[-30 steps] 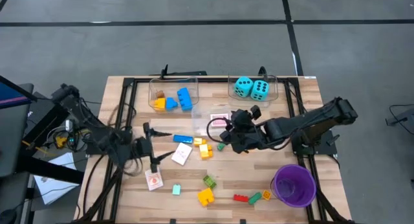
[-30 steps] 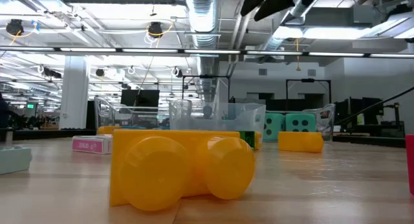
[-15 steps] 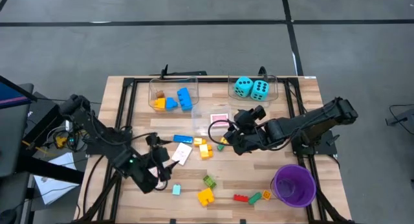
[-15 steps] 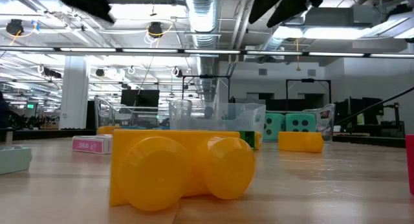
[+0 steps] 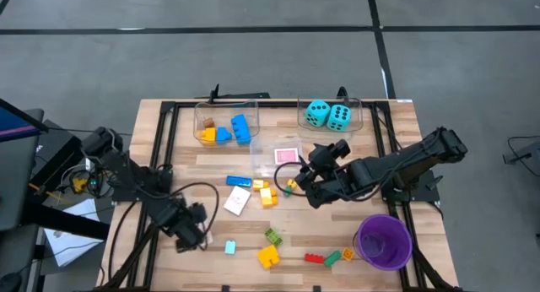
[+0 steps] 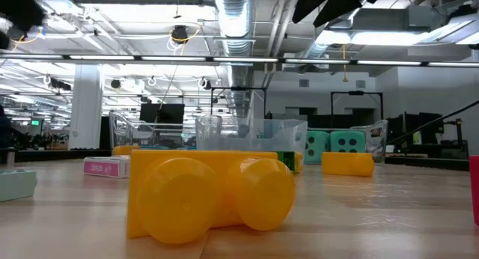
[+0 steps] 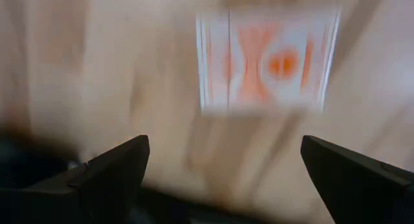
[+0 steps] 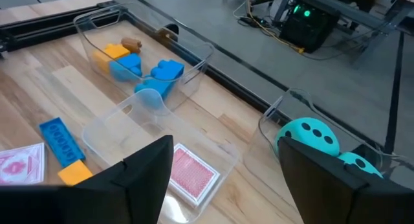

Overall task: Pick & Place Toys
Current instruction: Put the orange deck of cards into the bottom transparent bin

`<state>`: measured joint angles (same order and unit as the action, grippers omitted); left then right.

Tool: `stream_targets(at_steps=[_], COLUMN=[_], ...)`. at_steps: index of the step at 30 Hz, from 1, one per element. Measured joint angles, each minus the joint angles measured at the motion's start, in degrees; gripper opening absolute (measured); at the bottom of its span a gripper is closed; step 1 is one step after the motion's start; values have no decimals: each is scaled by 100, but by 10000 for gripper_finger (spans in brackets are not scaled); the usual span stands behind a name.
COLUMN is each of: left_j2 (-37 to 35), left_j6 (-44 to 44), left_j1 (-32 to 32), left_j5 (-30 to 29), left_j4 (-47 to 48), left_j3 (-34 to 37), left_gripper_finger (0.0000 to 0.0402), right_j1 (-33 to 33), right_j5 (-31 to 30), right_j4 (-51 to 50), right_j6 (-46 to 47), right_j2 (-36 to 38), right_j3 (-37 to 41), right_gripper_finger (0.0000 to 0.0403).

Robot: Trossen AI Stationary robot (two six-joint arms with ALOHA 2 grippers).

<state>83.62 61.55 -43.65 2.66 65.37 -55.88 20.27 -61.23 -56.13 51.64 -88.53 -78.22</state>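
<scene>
The left hand [image 7: 223, 179], released with fingers wide, hovers over a card pack [image 7: 266, 60] lying flat near the table's [image 5: 337, 233] front-left edge. Judged step: approach for pickup. The next move calls for a straight descent with the fingers straddling the pack; the thin pack may slip.

The right hand [image 8: 223, 179], released and empty, hangs mid-table over the centre bin [image 8: 162, 130], which holds another pack [image 8: 193, 174]. Bricks [image 5: 268, 197] lie just beside it.

Room around the left pack is open; a small turquoise brick [image 5: 229, 248] lies near.
</scene>
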Motion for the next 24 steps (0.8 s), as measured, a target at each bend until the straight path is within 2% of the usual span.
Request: stream_targets(at_steps=[2,3,4,8,11,15,18,21,24], left_j2=[-94,-143,-195,-412,-534,-532,-451,-369,-132], left_j6=[456,784,1199,3282,4623,5081,5691,6400,6958], left_j1=[-162,-206,-215,-194,-194,-230,-322,-488,-595], left_j5=[347,342,231,-846,-886,-1014,-1361,-1866,-1923], left_j4=[174,197,192,175,55,-41,-169,-927,-1957], left_j3=[0,1,2,2,2,4,37,255,614], left_gripper_finger=[397,397,397,396,396,396,395,395,394], right_j1=[-1,-2,-2,-2,1,2,2,-6,-80], right_j5=[-30,-34,-33,-31,-28,-18,-20,-25,-156], right_j4=[-1,-1,-1,-5,-21,-80,-130,-226,-281], right_j6=[25,38,44,42,44,44,42,37,-41], right_j2=[0,0,0,0,0,0,0,0,44], right_j3=[0,0,0,0,0,0,0,0,0], right_gripper_finger=[272,272,272,272,272,272,272,272,272])
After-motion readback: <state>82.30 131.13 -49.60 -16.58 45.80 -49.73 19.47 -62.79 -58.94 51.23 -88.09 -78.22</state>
